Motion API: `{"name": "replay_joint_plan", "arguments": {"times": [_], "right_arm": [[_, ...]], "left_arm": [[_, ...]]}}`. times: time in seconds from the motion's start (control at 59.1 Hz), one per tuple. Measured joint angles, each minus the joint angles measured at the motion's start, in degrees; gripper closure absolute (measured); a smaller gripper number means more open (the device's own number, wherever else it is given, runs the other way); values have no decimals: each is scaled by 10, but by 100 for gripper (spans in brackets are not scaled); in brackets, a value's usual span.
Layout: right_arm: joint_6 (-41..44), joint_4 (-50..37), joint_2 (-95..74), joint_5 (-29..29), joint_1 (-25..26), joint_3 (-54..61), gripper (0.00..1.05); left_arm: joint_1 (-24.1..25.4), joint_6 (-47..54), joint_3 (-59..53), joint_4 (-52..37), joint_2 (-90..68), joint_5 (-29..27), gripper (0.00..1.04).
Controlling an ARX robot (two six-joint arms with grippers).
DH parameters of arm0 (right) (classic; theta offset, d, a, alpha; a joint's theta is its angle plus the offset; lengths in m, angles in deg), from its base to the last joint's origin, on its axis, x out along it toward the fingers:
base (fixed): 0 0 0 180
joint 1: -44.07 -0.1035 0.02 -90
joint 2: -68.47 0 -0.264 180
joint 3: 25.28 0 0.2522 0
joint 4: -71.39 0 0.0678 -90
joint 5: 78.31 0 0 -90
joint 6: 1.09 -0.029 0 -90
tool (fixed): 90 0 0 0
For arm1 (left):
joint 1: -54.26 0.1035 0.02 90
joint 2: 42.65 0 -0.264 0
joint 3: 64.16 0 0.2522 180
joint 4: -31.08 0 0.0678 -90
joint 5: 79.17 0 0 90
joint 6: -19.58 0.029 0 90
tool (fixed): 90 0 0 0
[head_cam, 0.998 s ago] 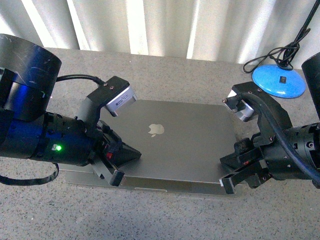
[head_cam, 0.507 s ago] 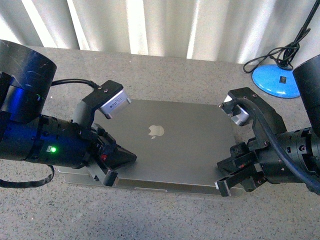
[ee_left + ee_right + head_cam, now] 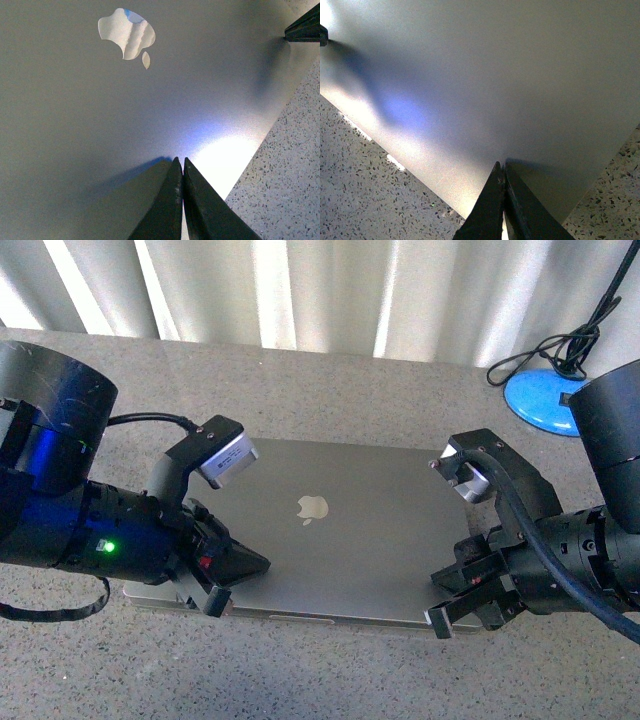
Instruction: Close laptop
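Observation:
The laptop (image 3: 340,530) lies on the speckled table with its grey lid down nearly flat, pale apple logo up. The lid fills the left wrist view (image 3: 100,130) and the right wrist view (image 3: 510,75); keys and screen are hidden. My left gripper (image 3: 262,562) is shut, its tip resting on the lid's front left part; its tip shows in its own view (image 3: 180,160). My right gripper (image 3: 440,585) is shut, its tip on the lid's front right corner, seen too in its own view (image 3: 501,164).
A blue lamp base (image 3: 545,395) with a black cable stands at the back right. A pale curtain (image 3: 300,290) hangs behind the table. Speckled tabletop (image 3: 330,670) lies in front of the laptop.
The lid has gone down from slightly raised to almost flat on the base. Both grippers have moved down and toward me with it.

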Motion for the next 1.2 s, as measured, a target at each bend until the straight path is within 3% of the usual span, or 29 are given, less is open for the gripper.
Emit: {"name": "replay_joint_plan", "arguments": {"times": [0.524, 0.998, 1.116, 1.201], "right_arm": [[0, -2, -14, -2, 0, -3, 104], [4, 1, -11, -1, 8, -4, 104], [17, 20, 35, 3, 21, -8, 104], [45, 22, 95, 27, 37, -22, 104]], "left_arm": [[-1, 1, 7, 2, -15, 3, 101], [-8, -40, -13, -70, -19, -10, 101], [25, -126, -38, -189, 13, -42, 101], [72, -247, -71, -340, 76, -101, 101]]}}
